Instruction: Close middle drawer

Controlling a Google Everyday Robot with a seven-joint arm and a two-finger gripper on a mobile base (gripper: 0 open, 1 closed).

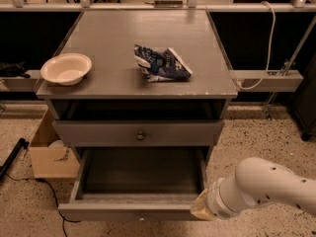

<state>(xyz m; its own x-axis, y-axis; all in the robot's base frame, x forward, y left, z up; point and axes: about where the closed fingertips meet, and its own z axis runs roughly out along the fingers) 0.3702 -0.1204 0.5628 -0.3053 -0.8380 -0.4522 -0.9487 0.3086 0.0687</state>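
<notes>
The middle drawer (133, 212) is pulled far out of the grey cabinet (217, 90). Its bare grey box (140, 174) is empty, and a small knob sits at the centre of its flat front. My white arm (269, 186) comes in from the lower right. The gripper (199, 209) is at the arm's tip, a yellowish end right at the drawer's front right corner, touching or nearly touching the front panel. Above the open drawer, a closed drawer (98, 132) with a taller front and a dark round knob stays shut.
A white bowl (66, 68) and a crumpled blue chip bag (160, 63) lie on the cabinet top. A cardboard box (49, 154) stands on the floor to the left. A white cable and rail (266, 80) run on the right.
</notes>
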